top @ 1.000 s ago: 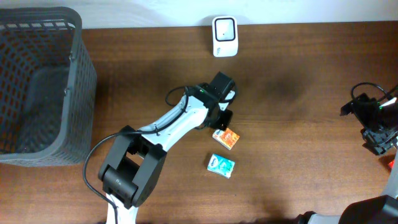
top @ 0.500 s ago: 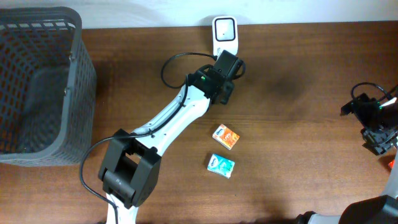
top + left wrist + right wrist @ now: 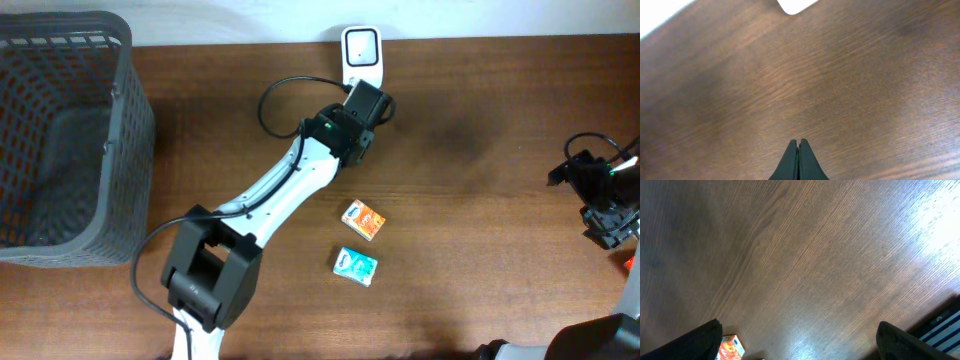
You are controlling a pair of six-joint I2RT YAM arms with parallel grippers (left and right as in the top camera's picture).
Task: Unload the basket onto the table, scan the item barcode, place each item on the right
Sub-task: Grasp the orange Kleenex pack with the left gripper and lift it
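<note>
left gripper (image 3: pixel 797 144) jaws pressed together on nothing, just beside white scanner (image 3: pixel 360 58), orange box (image 3: pixel 364 220) flat on wooden table (image 3: pixel 480 200), teal packet (image 3: pixel 355 265) near it, right gripper (image 3: pixel 799 327) spread wide, empty, at table's right edge

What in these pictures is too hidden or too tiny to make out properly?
Barcodes on the orange packet and teal packet: too small in the overhead view.
White scanner: cut off by the top edge, left wrist view.
Orange packet: also cut by the bottom edge, right wrist view.
</note>
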